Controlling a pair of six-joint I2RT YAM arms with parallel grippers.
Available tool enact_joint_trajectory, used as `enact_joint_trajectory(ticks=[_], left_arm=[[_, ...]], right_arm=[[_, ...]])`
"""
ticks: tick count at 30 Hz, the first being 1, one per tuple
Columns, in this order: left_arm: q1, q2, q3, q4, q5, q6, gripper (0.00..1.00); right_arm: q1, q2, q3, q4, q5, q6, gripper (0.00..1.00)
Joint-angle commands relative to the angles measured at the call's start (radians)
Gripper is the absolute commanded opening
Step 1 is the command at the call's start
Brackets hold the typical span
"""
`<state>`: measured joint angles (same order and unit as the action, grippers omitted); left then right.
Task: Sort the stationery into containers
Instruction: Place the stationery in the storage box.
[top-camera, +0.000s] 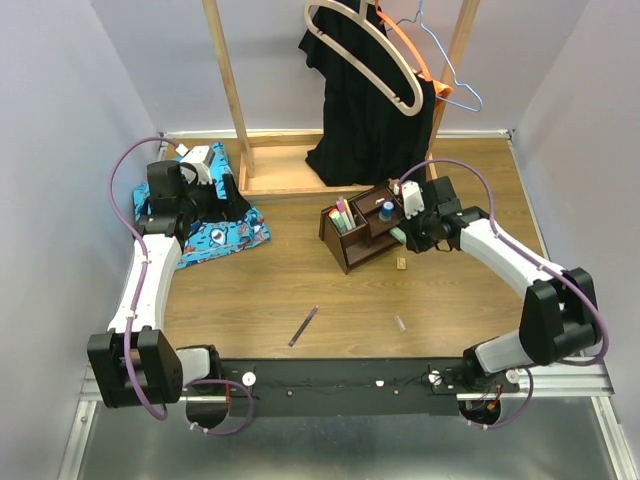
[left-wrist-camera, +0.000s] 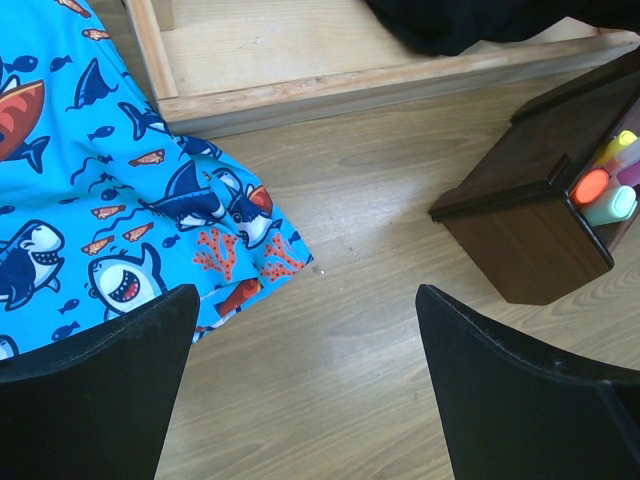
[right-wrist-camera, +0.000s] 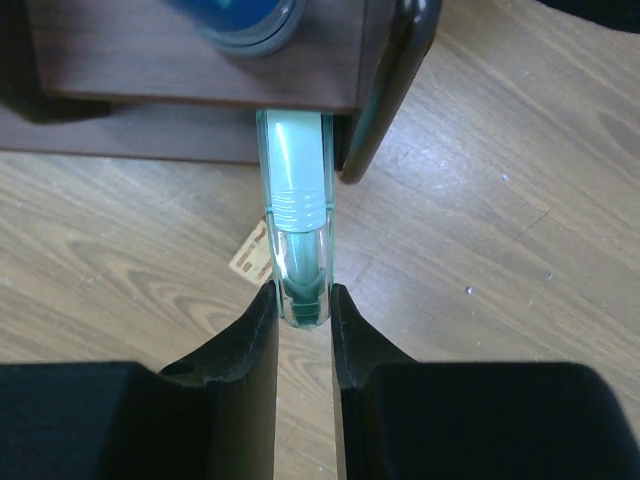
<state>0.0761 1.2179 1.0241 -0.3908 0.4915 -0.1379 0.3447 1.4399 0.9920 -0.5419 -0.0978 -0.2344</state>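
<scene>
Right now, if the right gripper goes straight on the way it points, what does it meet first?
The right gripper carries a pale green marker ahead of it, and that marker's far end would meet the dark wooden organizer wall first, below the blue bottle. They may already touch; depth is unclear.

Left arm (top-camera: 140, 285), left of frame: white tube links, black boxy joint housings. Right arm (top-camera: 505, 255), right of frame: same white shells, black joints. Purple cable (top-camera: 122, 195) runs along each arm, strapped on at several points. Black mounting rail (top-camera: 340, 385) across bottom of frame, small round silver fittings on it. White camera block (top-camera: 408, 196) with small red mark, centre right. Left claw (left-wrist-camera: 305, 390): two broad matte black fingers (left-wrist-camera: 90, 400), rounded edges, dusty surface. Right claw (right-wrist-camera: 303, 305): black fingers (right-wrist-camera: 240, 400), curved inner tips, smooth sheen.
</scene>
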Motion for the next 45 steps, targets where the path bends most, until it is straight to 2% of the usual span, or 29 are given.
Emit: enact_joint_trajectory(ticks=[1,11,35,38,39,42,45], left_arm=[[-0.002,-0.009,-0.002,0.013,0.002,0.012,0.99],[-0.002,-0.012,-0.005,0.007,-0.011,0.021,0.99],[-0.002,-0.006,-0.005,0.009,-0.018,0.029,0.99],[-0.001,-0.004,-0.004,0.009,-0.016,0.027,0.99],[-0.001,-0.006,-0.002,0.009,-0.014,0.027,0.99],[-0.002,-0.003,-0.001,0.009,-0.014,0.029,0.99],[-0.001,-0.003,0.001,0.009,-0.013,0.027,0.99]], right_arm=[[-0.006,0.051,0.023,0.077,0.053,0.038,0.01],[-0.006,0.117,0.062,0.118,0.046,0.106,0.01],[-0.006,0.188,0.092,0.158,0.012,0.155,0.00],[-0.006,0.188,0.094,0.160,0.006,0.159,0.09],[-0.006,0.188,0.093,0.158,0.006,0.159,0.19],[-0.004,0.183,0.092,0.152,0.004,0.161,0.30],[-0.006,0.174,0.092,0.149,0.013,0.162,0.32]])
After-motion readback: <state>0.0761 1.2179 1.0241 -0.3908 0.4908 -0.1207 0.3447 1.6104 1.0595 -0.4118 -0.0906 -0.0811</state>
